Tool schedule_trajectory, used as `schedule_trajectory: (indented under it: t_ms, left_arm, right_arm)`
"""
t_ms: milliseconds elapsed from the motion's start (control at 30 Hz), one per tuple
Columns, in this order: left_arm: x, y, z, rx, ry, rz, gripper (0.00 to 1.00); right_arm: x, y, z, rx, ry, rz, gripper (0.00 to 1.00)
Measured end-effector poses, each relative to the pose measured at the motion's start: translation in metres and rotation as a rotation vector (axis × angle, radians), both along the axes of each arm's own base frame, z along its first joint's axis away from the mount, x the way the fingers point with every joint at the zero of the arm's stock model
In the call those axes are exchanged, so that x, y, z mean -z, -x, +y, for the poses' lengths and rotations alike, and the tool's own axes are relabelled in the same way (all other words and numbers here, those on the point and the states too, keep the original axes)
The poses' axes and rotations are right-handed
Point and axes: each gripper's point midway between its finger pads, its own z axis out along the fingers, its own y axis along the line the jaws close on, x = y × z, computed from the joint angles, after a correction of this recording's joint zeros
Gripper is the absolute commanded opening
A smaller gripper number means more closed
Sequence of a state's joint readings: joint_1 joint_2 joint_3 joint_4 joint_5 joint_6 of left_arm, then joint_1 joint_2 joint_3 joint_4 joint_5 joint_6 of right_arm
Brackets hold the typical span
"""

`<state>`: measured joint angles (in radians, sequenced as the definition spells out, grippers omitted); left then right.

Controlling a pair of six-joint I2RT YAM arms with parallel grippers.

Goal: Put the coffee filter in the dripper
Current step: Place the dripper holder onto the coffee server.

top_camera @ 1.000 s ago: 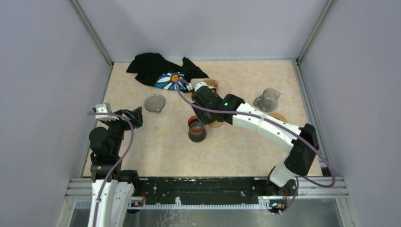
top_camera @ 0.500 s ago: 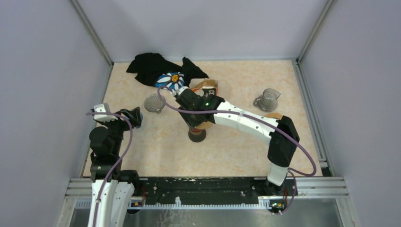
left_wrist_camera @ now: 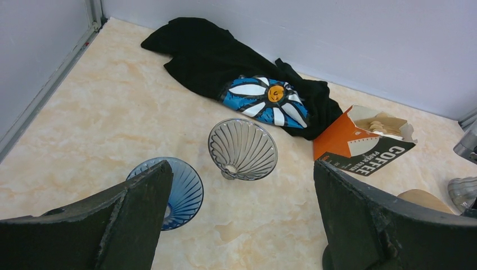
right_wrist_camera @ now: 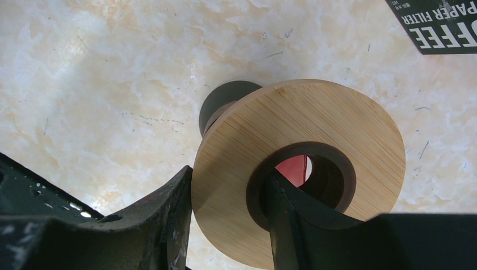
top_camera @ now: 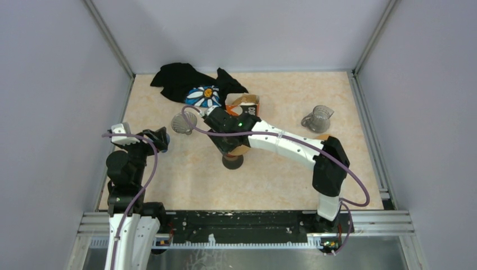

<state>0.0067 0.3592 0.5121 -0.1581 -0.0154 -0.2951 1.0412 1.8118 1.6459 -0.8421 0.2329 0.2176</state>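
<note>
Dripper [left_wrist_camera: 243, 149] untouched, right arm [top_camera: 287, 143] outstretched, right gripper [right_wrist_camera: 228, 214] pinching wooden ring [right_wrist_camera: 315, 124] (left gripper [left_wrist_camera: 242, 185] agape)

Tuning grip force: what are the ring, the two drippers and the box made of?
Ring: wood or bamboo, matte, fine straight grain.
Clear dripper: glass or clear plastic, glossy, ribbed, see-through; can't tell which.
Blue dripper: likely the same, tinted blue, translucent.
Box: printed cardboard, orange and black, open top flaps.

White arms [top_camera: 287, 143] carry black joints [top_camera: 329, 169], black fingers [left_wrist_camera: 371, 219], purple cables [top_camera: 155, 163].
</note>
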Motion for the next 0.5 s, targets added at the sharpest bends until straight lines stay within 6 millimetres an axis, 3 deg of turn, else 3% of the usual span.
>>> schedule_trajectory:
  t_ms: [500]
  left_arm:
    - [0.0,0.0,0.0,0.0,0.0,0.0,0.99]
  right_arm:
    - [-0.011,0.011,0.013,-0.03,0.001,-0.033,0.3]
